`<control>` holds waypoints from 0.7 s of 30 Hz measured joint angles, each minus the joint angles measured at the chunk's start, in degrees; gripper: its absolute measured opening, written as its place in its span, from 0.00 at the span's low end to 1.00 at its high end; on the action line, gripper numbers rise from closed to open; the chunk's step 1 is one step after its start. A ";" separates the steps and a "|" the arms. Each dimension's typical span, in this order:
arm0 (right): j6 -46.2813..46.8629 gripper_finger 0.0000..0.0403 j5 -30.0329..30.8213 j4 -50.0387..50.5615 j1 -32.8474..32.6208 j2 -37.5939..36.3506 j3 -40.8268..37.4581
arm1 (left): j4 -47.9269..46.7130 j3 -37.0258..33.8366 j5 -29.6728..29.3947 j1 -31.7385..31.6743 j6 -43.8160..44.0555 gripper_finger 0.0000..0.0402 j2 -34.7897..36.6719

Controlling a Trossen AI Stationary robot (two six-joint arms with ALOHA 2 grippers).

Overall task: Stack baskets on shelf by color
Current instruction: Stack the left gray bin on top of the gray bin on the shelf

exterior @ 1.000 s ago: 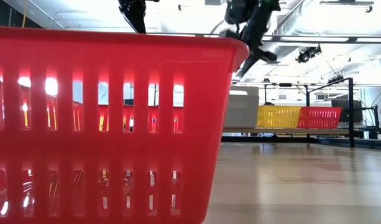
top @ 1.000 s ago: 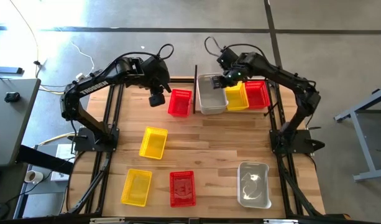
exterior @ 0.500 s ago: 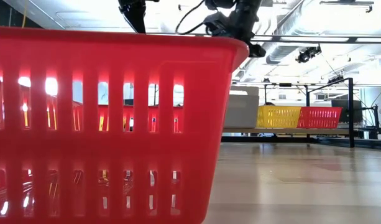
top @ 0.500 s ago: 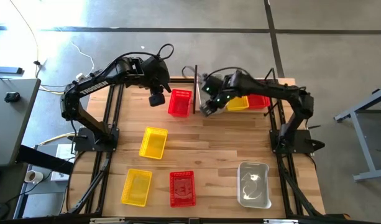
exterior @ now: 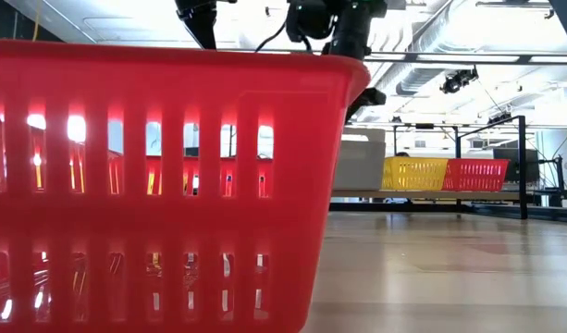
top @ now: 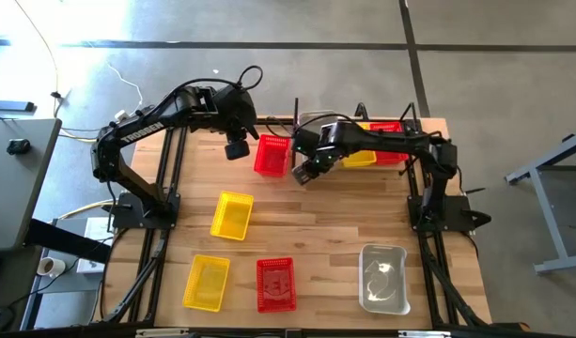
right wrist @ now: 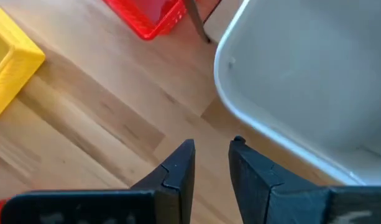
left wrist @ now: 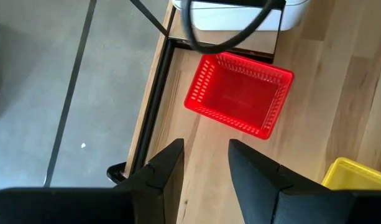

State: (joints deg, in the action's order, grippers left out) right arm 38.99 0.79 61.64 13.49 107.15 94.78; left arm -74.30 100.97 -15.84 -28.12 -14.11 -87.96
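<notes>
A red basket [top: 272,155] [left wrist: 240,93] rests on its base on the table, just left of the black shelf's post [top: 295,122]. On the shelf stand a whitish-clear basket [right wrist: 302,68] [exterior: 359,162], a yellow one [top: 361,158] and a red one [top: 395,155]. My left gripper [top: 236,150] [left wrist: 206,146] hangs open and empty above the table, left of the loose red basket. My right gripper [top: 303,174] [right wrist: 210,144] is open and empty, over bare wood near the clear basket's corner, right of the red basket. My right arm covers much of the shelf in the high view.
Loose on the table's near half are two yellow baskets [top: 232,215] [top: 206,282], a red basket [top: 275,284] that fills the low view [exterior: 154,185], and a clear basket [top: 383,278]. Bare wood lies between them and the shelf.
My right gripper has left the spot above the clear basket on the shelf and gone toward the table's left and near edges, ending low beside the loose red basket. The baskets on the shelf have stayed where they were.
</notes>
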 joint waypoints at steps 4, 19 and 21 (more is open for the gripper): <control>-0.34 0.21 0.42 -1.38 0.48 0.83 0.00 | 0.02 0.00 -0.01 0.00 -0.62 0.29 0.00; 0.20 0.21 -0.36 -8.26 4.05 0.97 0.00 | 0.77 0.00 0.07 0.00 -1.05 0.29 0.00; 0.23 0.21 -1.03 -8.78 4.14 0.76 0.00 | 0.76 0.00 0.17 0.00 -0.58 0.29 0.00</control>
State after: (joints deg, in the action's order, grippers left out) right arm 39.22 -0.24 52.86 17.63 107.90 94.78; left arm -73.54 100.97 -15.67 -28.12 -14.68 -87.96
